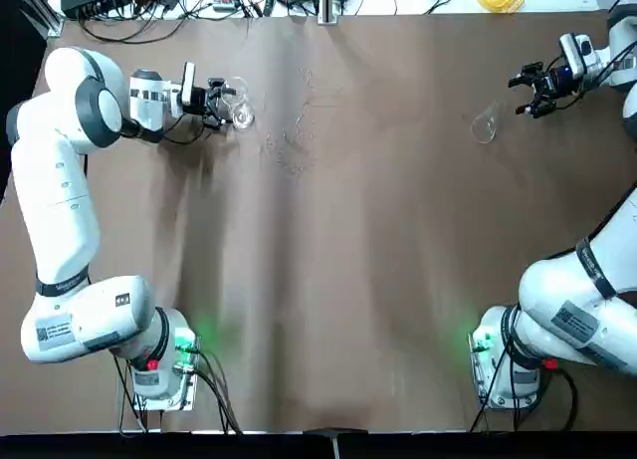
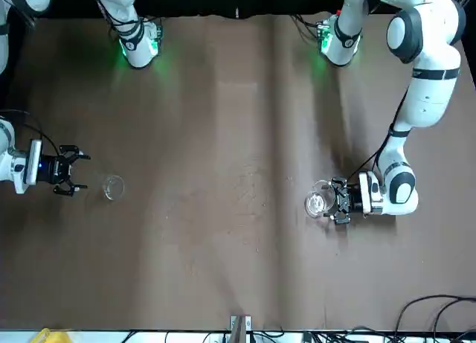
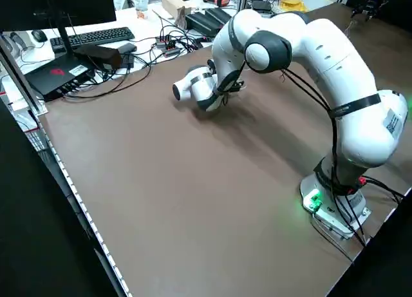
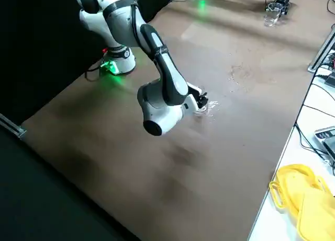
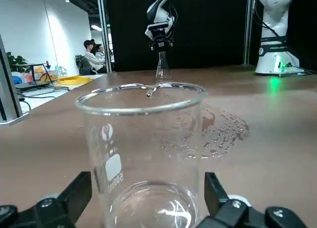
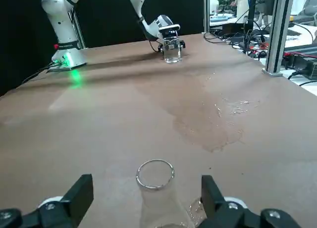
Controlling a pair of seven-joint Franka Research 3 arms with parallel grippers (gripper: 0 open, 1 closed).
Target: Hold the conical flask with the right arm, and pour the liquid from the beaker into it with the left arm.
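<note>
So that each can grab its glass, the left pincer is open at the beaker, the right pincer open by the flask.

My white black-cabled left arm reaching forward, black two-finger gripper spread, white black-cabled right arm likewise, black two-finger gripper apart

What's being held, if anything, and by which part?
Nothing: the left gripper stands open at the beaker, the right gripper open at the conical flask.
</note>
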